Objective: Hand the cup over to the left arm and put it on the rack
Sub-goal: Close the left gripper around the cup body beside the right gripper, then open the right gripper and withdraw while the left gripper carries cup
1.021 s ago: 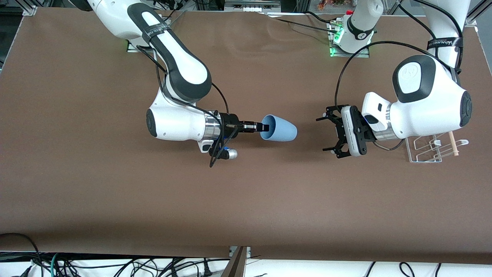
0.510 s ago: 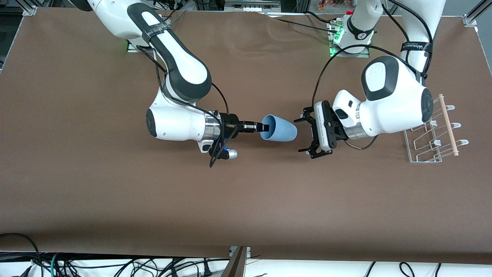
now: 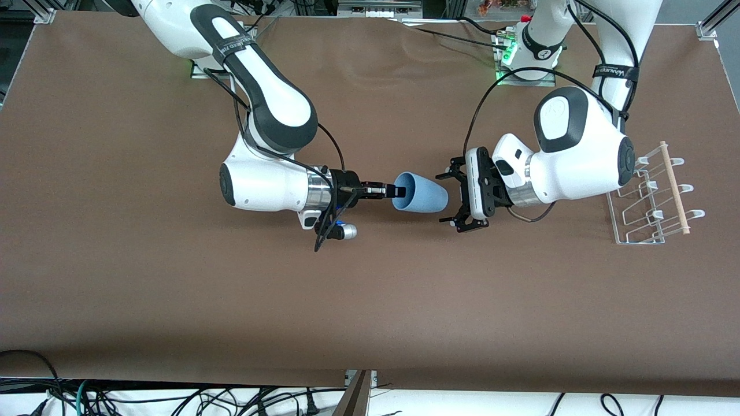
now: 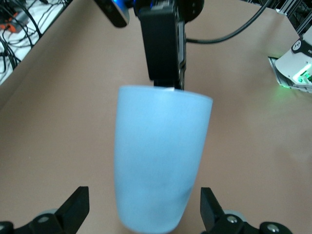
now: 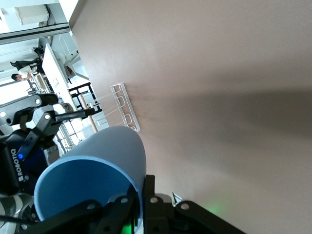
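The light-blue cup (image 3: pixel 421 193) lies horizontal in the air over the middle of the table, held by its rim. My right gripper (image 3: pixel 395 190) is shut on that rim, one finger inside the mouth, as the right wrist view shows at the cup (image 5: pixel 92 180) and gripper (image 5: pixel 144 197). My left gripper (image 3: pixel 447 197) is open, its black fingers on either side of the cup's base end and apart from it. In the left wrist view the cup (image 4: pixel 161 165) sits between the spread fingertips (image 4: pixel 74 208). The white wire rack (image 3: pixel 650 199) stands at the left arm's end of the table.
The rack's wooden dowel (image 3: pixel 673 188) lies across its top. The rack also shows in the right wrist view (image 5: pixel 124 109). The left arm's base with a green light (image 3: pixel 523 55) is at the table's top edge. Cables hang below the table's near edge.
My left gripper has moved from beside the rack toward the cup, and its open fingers now flank the cup's base. The rack is uncovered. The right arm and cup have not moved.
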`<state>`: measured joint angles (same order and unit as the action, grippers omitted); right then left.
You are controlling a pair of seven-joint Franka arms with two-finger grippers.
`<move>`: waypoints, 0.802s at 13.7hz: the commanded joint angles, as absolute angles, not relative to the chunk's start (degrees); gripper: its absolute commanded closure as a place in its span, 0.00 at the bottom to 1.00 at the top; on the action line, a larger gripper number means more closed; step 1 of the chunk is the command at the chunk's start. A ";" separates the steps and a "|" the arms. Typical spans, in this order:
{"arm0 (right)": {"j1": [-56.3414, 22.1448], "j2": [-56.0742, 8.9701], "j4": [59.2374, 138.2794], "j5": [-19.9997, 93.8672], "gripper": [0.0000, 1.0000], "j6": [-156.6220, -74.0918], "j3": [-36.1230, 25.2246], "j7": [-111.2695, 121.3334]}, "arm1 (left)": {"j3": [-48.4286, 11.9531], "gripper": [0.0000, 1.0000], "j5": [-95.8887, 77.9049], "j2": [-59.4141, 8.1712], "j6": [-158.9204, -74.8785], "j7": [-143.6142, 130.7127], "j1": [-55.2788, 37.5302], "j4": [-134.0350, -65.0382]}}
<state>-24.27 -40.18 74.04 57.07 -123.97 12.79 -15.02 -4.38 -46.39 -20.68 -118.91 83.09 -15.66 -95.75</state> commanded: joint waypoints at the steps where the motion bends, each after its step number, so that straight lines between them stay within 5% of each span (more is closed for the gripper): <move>1: -24.52 -41.04 72.16 58.36 1.00 -124.19 12.92 -15.29 | -6.67 0.00 -50.52 -18.90 -124.16 85.25 -15.56 -99.83; 4: -24.43 -40.96 72.16 58.36 1.00 -124.19 12.92 -15.21 | -9.32 0.08 -52.29 -18.54 -129.19 88.14 -15.20 -103.09; 6: -24.43 -40.96 72.16 58.36 1.00 -124.10 12.83 -15.12 | -9.32 0.69 -52.38 -18.46 -128.67 89.91 -14.94 -103.01; 7: -24.43 -40.96 72.16 58.36 1.00 -124.10 12.83 -15.12 | -9.32 0.88 -52.30 -18.28 -128.58 90.17 -14.85 -103.01; 8: -24.43 -40.96 72.16 58.36 1.00 -124.10 12.83 -14.94 | -9.32 0.98 -52.29 -18.28 -128.41 90.18 -14.68 -103.01; 10: -24.08 -40.96 72.16 58.36 0.94 -124.10 12.83 -14.77 | -9.32 1.00 -52.29 -18.11 -127.01 90.00 -14.07 -102.66; 11: -24.00 -40.78 72.16 58.27 0.01 -124.01 12.83 -13.98 | -9.23 1.00 -52.29 -17.50 -125.78 89.56 -13.54 -102.57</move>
<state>-24.40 -40.19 73.74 57.50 -124.06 12.86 -15.03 -9.15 -50.69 -20.34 -128.46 87.43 -15.31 -100.79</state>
